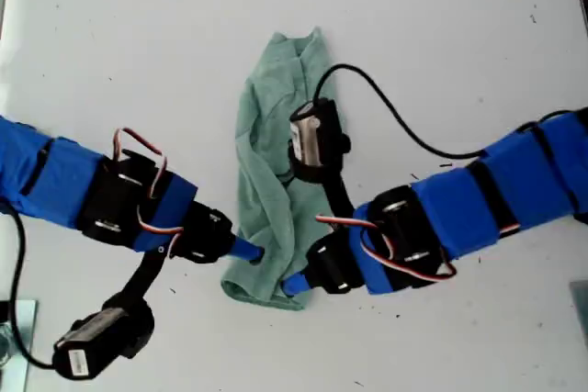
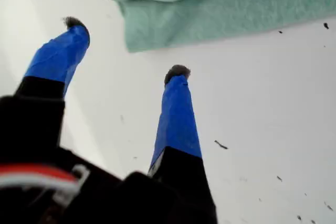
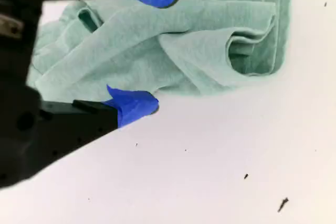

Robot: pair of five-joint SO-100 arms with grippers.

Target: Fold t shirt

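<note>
Exterior view: t shirt [image 1: 276, 172] bunched in a narrow vertical strip at frame centre on the white table [image 1: 478, 34]. Two blue arms meet at its lower end.

First wrist view: my first tool [image 2: 126, 48] jaws apart, empty, shirt edge just past the tips.

Second wrist view: my second tool [image 3: 160, 51] jaws wide, straddling cloth, not clamped.
</note>
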